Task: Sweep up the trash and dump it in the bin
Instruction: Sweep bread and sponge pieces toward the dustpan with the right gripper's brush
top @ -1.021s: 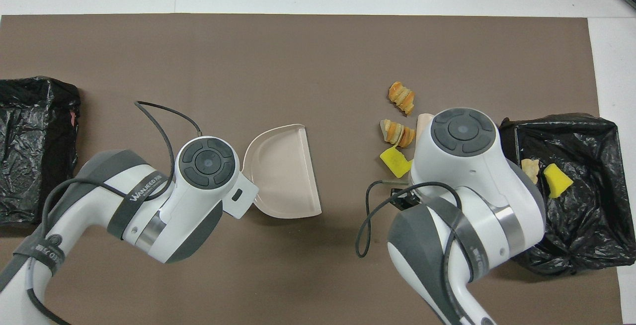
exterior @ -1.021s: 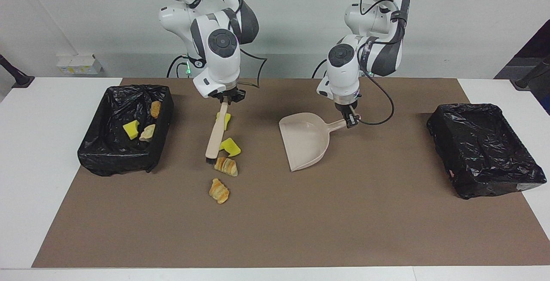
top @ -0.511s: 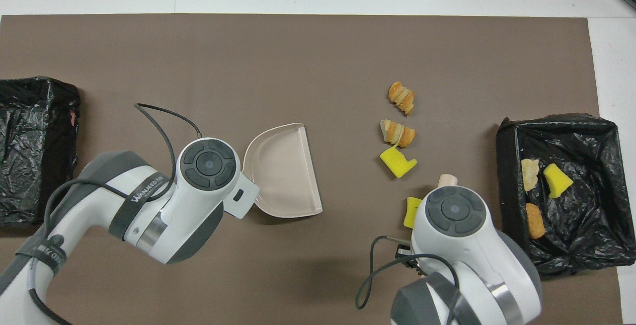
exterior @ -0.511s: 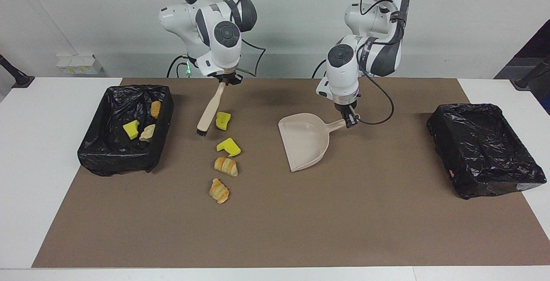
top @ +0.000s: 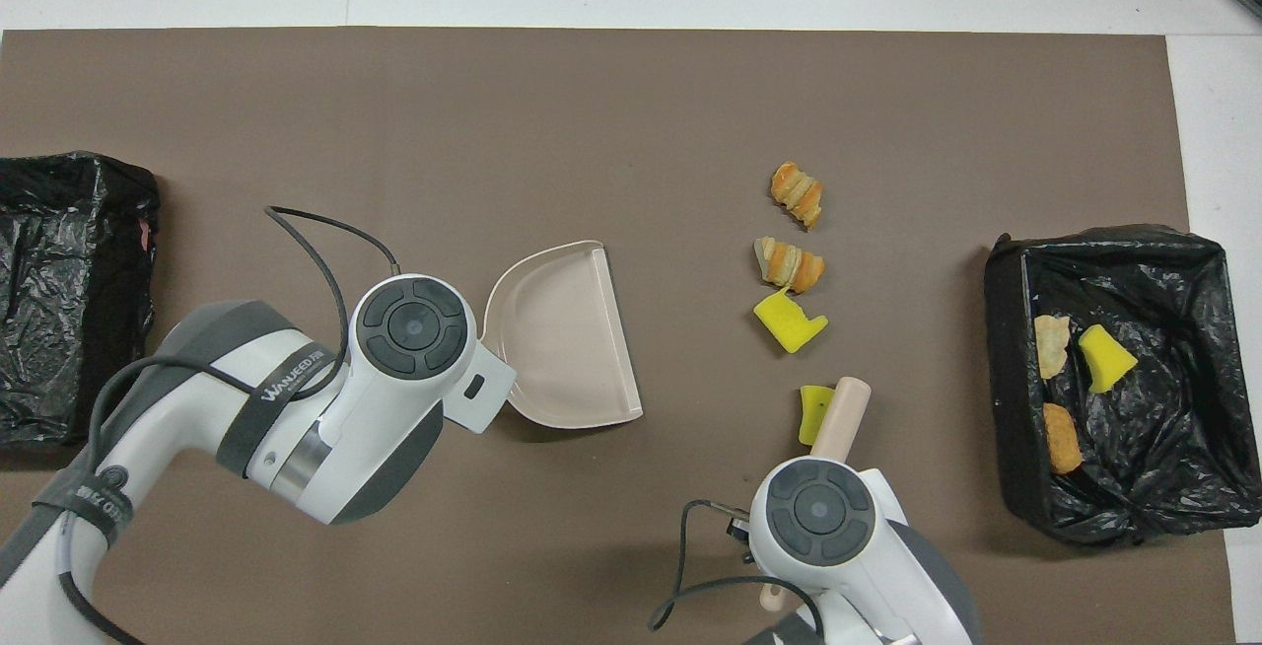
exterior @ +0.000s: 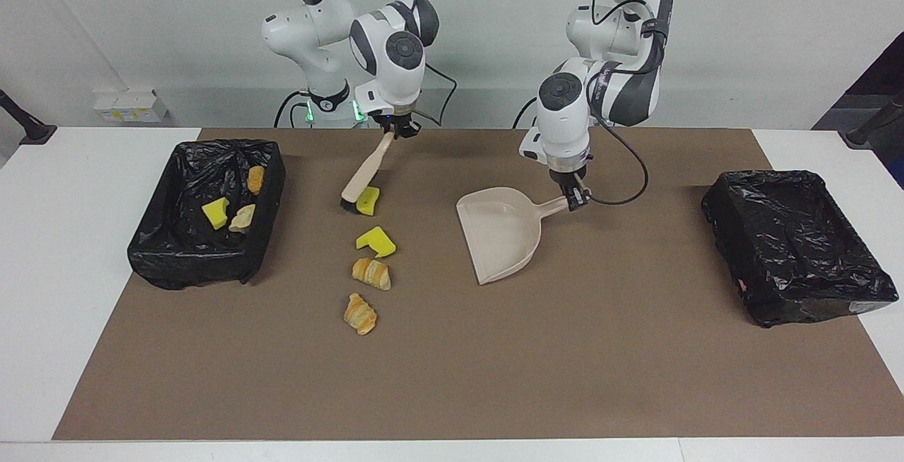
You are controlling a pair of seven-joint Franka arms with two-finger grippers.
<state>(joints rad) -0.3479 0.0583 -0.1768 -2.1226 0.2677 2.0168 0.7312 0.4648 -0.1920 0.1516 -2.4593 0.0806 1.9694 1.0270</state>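
Observation:
Loose trash lies in a row on the brown mat: a yellow sponge chunk [exterior: 368, 198] [top: 813, 413] nearest the robots, then another sponge chunk [exterior: 376, 241] [top: 788, 321] and two croissant-like lumps [exterior: 371, 273] [exterior: 360, 314]. My right gripper [exterior: 395, 128] is shut on the handle of a beige brush [exterior: 366, 171] [top: 841, 416]. The brush slants down, and its dark bristles [exterior: 348, 203] rest beside the nearest sponge chunk, on the side toward the right arm's end. My left gripper [exterior: 575, 197] is shut on the handle of the beige dustpan [exterior: 500, 232] [top: 564, 334], which sits flat on the mat.
A black-lined bin [exterior: 185, 264] [top: 1008, 329] at the right arm's end of the table holds a yellow chunk and two tan lumps. A second black-lined bin [exterior: 798, 250] [top: 69, 290] stands at the left arm's end. In the overhead view both grippers hide under their wrists.
My right gripper has drawn the brush back toward the robots, from beside the farther sponge and croissant to the nearest sponge chunk. The left arm and dustpan have stayed put.

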